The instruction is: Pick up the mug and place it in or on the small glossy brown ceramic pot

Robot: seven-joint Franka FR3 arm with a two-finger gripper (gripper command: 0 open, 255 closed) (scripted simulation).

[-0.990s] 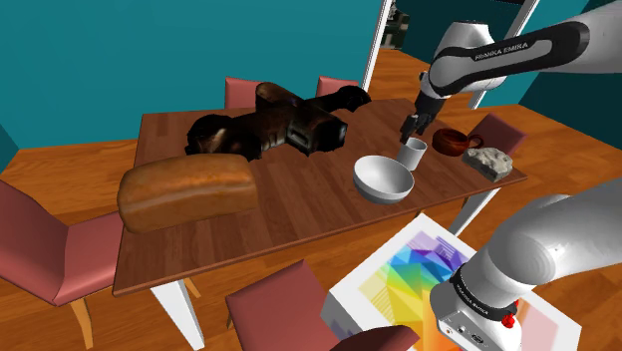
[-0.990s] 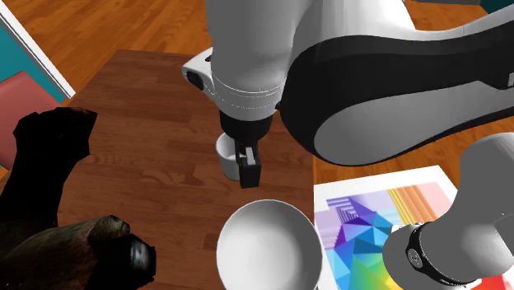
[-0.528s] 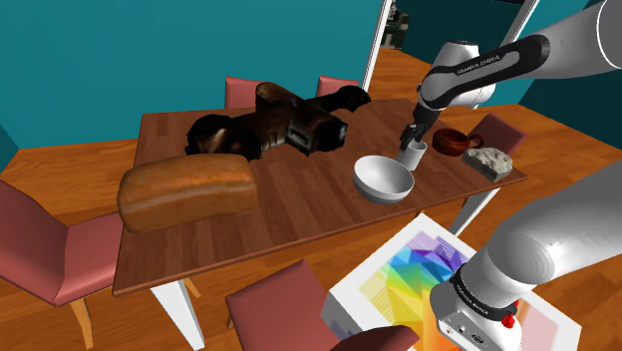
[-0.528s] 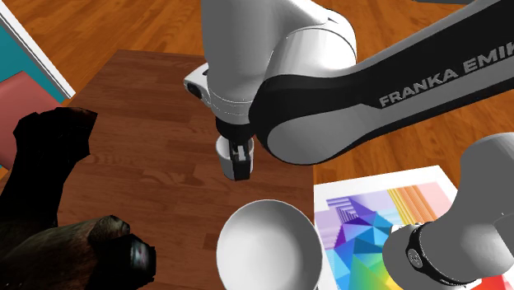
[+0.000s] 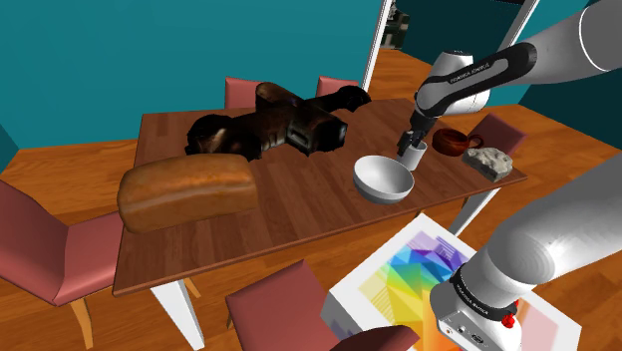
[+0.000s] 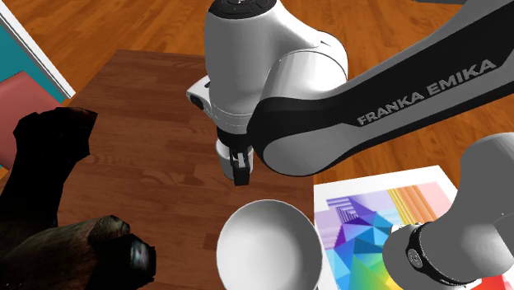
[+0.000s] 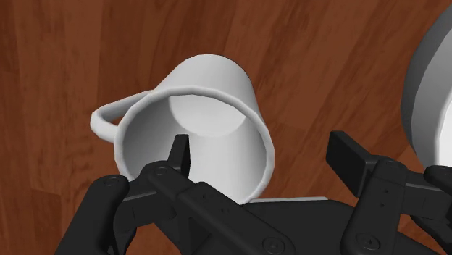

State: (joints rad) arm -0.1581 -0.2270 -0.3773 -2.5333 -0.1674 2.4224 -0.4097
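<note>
Fingers (image 7: 348,155) of our gripper (image 7: 264,156) stand open astride the wall of the white mug (image 7: 217,83), and we fear an uneven squeeze could tip it into the bowl (image 7: 434,101).

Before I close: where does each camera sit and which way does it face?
Shoulder view: beside and behind the stand, looking down across the table at the mug; stand and arm show.
Second exterior view: close above the table, looking steeply down at the bowl; arm and gripper show.
Wrist view: on the hand, looking into the mug; both fingers show.
Shoulder and second exterior views share mug, bowl, stand.
</note>
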